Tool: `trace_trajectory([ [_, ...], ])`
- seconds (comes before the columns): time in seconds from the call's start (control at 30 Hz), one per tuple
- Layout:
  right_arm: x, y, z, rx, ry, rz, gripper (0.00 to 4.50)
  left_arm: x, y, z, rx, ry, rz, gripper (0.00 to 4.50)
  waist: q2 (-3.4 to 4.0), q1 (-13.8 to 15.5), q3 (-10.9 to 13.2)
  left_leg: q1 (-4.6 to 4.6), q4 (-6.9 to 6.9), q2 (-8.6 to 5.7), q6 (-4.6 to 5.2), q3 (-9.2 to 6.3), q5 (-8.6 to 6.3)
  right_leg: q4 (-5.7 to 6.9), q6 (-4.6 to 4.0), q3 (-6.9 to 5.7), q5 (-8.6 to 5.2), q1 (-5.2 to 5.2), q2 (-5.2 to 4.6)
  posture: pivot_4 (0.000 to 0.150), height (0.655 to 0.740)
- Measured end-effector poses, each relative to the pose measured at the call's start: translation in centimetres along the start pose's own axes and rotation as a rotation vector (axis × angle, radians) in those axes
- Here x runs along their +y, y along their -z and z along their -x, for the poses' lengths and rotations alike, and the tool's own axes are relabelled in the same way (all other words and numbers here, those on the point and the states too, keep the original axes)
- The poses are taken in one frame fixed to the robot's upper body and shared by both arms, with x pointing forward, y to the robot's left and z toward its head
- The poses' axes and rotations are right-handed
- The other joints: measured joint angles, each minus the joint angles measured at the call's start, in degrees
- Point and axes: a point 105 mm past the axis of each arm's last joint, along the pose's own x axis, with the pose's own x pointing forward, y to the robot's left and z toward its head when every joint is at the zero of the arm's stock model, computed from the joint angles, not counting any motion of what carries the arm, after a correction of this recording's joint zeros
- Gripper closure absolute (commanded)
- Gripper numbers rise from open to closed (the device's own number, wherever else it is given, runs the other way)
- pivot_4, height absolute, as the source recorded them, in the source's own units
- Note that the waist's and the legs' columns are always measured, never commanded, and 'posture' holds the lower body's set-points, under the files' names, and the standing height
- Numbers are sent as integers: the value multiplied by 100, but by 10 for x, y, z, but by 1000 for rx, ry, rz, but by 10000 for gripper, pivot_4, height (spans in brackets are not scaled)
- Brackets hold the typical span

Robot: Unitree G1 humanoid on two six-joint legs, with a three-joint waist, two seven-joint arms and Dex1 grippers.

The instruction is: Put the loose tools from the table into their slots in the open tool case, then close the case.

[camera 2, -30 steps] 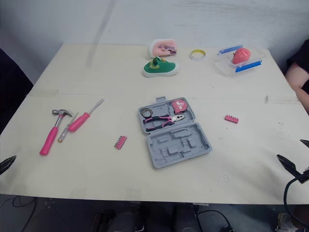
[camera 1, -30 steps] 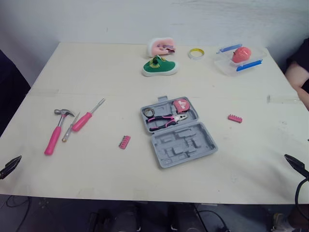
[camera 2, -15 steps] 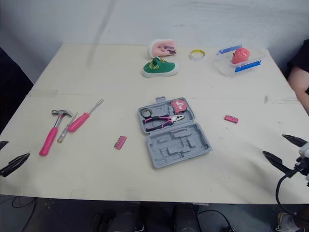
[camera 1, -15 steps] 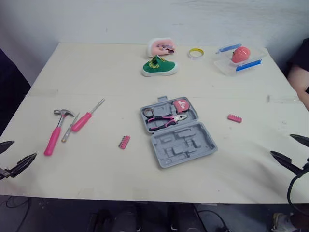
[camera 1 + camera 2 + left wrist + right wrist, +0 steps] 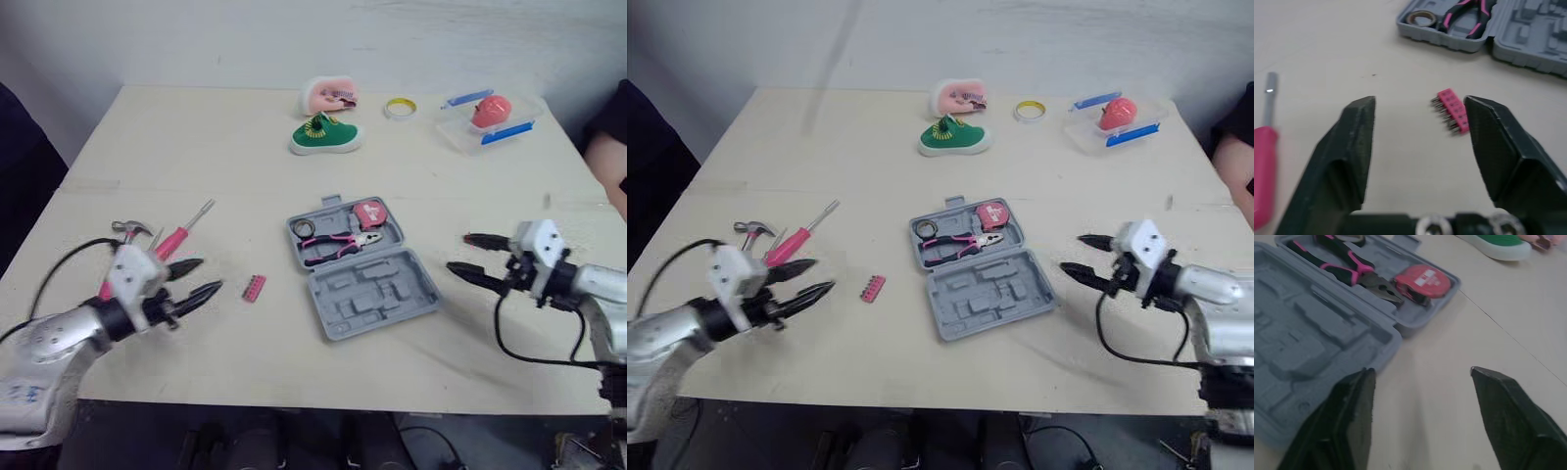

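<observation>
The grey tool case (image 5: 361, 274) lies open mid-table, with pink-handled pliers (image 5: 338, 243), a pink tape measure (image 5: 367, 212) and a small ring (image 5: 302, 228) in its far half. A pink bit holder (image 5: 254, 288) lies left of the case. My left gripper (image 5: 208, 274) is open, its tips just short of that holder (image 5: 1452, 110). Behind it lie a pink screwdriver (image 5: 176, 238) and the hammer (image 5: 127, 230), whose handle my arm covers. My right gripper (image 5: 458, 253) is open, right of the case (image 5: 1317, 333), nothing between its fingers.
At the far edge sit a green shoe (image 5: 325, 135), a pink object (image 5: 329, 95), a yellow tape roll (image 5: 399, 107) and a clear container with a red thing (image 5: 490, 116). A person's arm (image 5: 607, 162) shows at the right edge.
Both arms have come in from the table's front corners, the left toward the pink bit holder, the right toward the case. Their jaws stand narrower. The right gripper now covers the bit holder seen right of the case.
</observation>
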Motion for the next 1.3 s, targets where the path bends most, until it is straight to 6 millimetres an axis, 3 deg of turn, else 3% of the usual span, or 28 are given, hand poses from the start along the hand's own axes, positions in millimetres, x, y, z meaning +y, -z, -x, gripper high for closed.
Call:
trace_trajectory([
  [0.1,-7,-2,-12,30,17,22,38104,-7,2,-17,24,-4,16,43395,0,4,0,2,7,-2,3,0,0,2,5,2,3,4,0,1500,7400],
  [0.13,-9,-2,-17,43,20,33,44298,-11,2,-25,27,-2,23,45000,0,16,0,1,8,-3,3,-3,0,3,5,0,3,5,0,1500,7400],
  [0.33,-13,8,-39,122,20,94,44298,-34,6,-56,60,53,75,45000,0,21,0,-1,10,-3,2,-3,1,0,5,-1,3,5,3,1500,7400],
  [0.5,-23,22,-42,180,62,85,44298,-40,7,-73,78,51,81,45000,0,15,0,0,17,-4,4,-3,5,2,5,-2,3,8,4,1500,7400],
  [0.67,-23,22,-54,164,38,86,44298,-56,16,-98,136,97,100,45000,0,14,0,-1,18,-2,3,-4,6,3,5,-2,3,8,8,1500,7400],
  [1.0,-15,28,-71,134,0,54,44298,-49,20,-126,167,41,90,45000,-1,7,0,0,23,-2,2,-5,8,5,5,-4,3,11,8,1500,7400],
  [1.3,-2,31,-59,130,-49,54,44298,-42,20,-129,165,52,82,45000,-1,16,0,1,24,-1,0,-7,9,7,5,-5,3,12,8,1500,7400],
])
